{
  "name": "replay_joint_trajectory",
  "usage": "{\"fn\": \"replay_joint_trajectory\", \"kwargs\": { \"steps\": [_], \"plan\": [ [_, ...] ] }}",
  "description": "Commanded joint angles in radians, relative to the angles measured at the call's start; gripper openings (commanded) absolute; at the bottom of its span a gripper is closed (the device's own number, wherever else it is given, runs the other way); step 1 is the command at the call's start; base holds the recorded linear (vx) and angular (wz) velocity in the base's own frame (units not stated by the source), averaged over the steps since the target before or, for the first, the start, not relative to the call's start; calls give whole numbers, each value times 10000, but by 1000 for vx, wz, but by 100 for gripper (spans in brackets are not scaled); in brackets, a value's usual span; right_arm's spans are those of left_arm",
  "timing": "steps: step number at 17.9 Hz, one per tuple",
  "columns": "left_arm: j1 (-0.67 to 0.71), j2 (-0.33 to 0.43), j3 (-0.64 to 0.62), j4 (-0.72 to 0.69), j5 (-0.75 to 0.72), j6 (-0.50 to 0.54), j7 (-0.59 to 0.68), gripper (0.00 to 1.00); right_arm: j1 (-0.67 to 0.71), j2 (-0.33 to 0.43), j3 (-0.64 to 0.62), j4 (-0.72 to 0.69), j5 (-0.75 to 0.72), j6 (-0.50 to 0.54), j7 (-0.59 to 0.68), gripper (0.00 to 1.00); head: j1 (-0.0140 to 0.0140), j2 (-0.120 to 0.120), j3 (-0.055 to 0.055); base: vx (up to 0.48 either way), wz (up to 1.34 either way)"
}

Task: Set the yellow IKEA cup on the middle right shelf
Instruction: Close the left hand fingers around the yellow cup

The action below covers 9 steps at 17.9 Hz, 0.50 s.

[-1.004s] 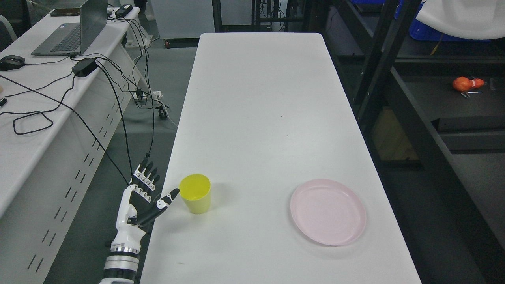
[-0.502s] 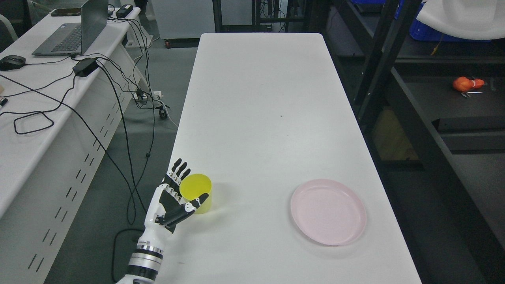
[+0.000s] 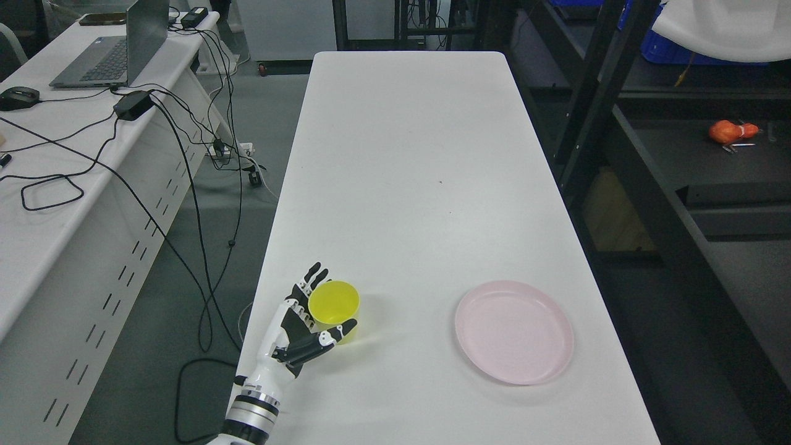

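My left hand [image 3: 296, 334] reaches in from the bottom edge, left of the middle, and sits at the cup [image 3: 334, 311] in the lower left part of the frame. My fingers [image 3: 311, 279] are spread, not clamped: they stand straight along the cup's far left side, while the thumb [image 3: 324, 343] crosses in front of the cup's near wall (whether thumb or fingertips actually touch the plastic, I cannot tell). The palm faces the cup from the left.

The cup is yellow, upright, mouth open toward the camera, standing on the white surface [image 3: 408, 185] near its left edge. Well apart from it, toward the lower right of the surface, lies a pink plate [image 3: 513, 331].

Along the right side of the frame runs a dark shelf [image 3: 680, 204] with black uprights, and in the upper right something orange [image 3: 732, 131] lies on one of its levels. In the upper left stands a second, pale desk [image 3: 55, 185] with a laptop [image 3: 114, 46], a mouse [image 3: 18, 97] and black cables [image 3: 185, 167] that trail over its edge to the floor.
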Motion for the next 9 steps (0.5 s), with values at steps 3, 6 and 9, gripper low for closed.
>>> {"fn": "replay_joint_trajectory", "kwargs": {
  "steps": [3, 6, 9],
  "plan": [
    [-15, 198, -176, 142, -408, 457, -52, 98, 138, -175, 169, 0, -245, 8, -4, 99, 0, 0, 0, 0, 0],
    [-45, 244, -206, 112, -884, 442, -434, 98, 138, -175, 169, 0, -245, 8, -4, 99, 0, 0, 0, 0, 0],
    [-76, 244, -222, 111, -1283, 457, -773, 95, 138, -175, 169, 0, -245, 8, -4, 99, 0, 0, 0, 0, 0]
  ]
}}
